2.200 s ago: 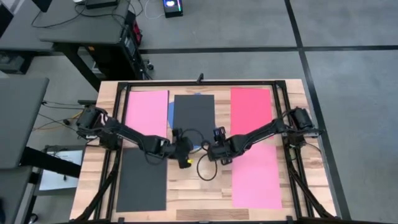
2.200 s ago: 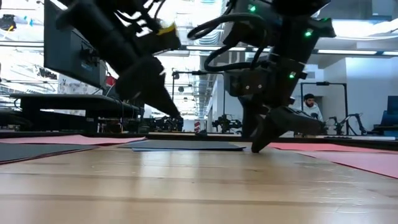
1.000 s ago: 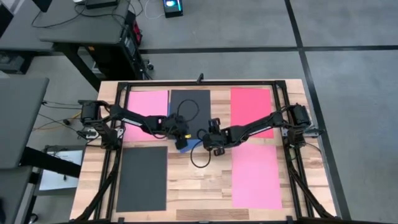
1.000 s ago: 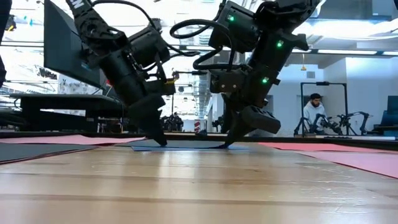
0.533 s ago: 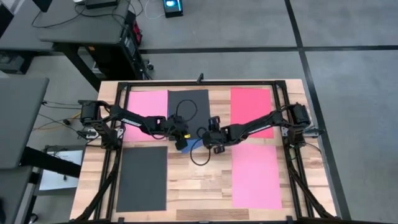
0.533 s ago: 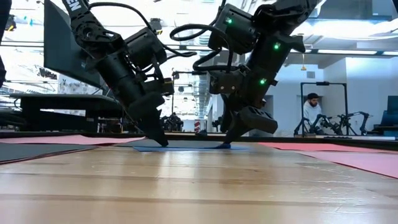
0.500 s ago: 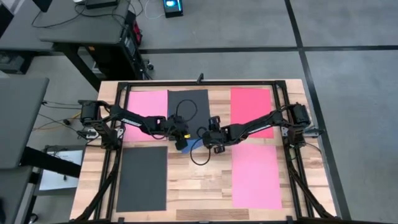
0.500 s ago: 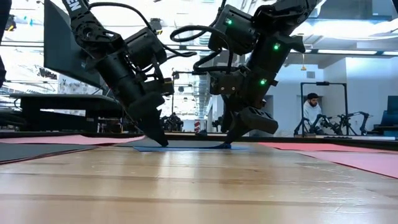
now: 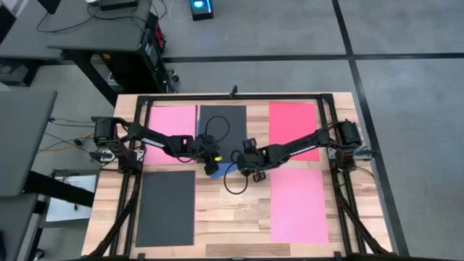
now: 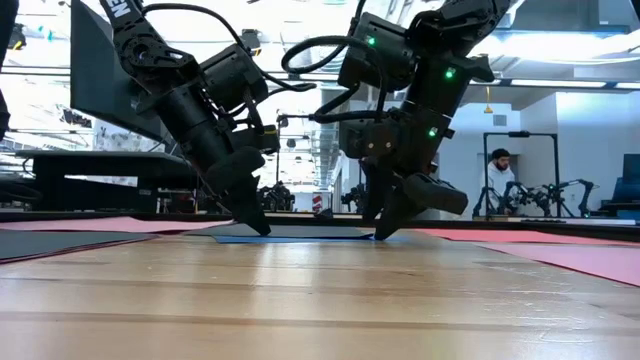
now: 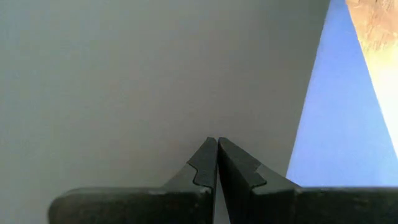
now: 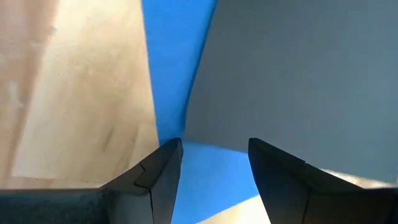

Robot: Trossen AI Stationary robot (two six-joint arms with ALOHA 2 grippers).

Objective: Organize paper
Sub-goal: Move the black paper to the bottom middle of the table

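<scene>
With fingers pressed together, the left hand [image 11: 217, 163] pins the dark sheet [image 9: 222, 125] while the right hand [image 12: 214, 163], fingers spread and empty, straddles the blue sheet [image 12: 177, 74] beneath; next it probably must pinch that edge.

No text, label or number is legible, except some white letters on the left arm.

- wooden table [image 9: 225, 217], slatted top, black frame round its edges
- grey desk [image 9: 87, 25] beyond it, cables trailing
- person [image 10: 497, 172] in the far room
</scene>
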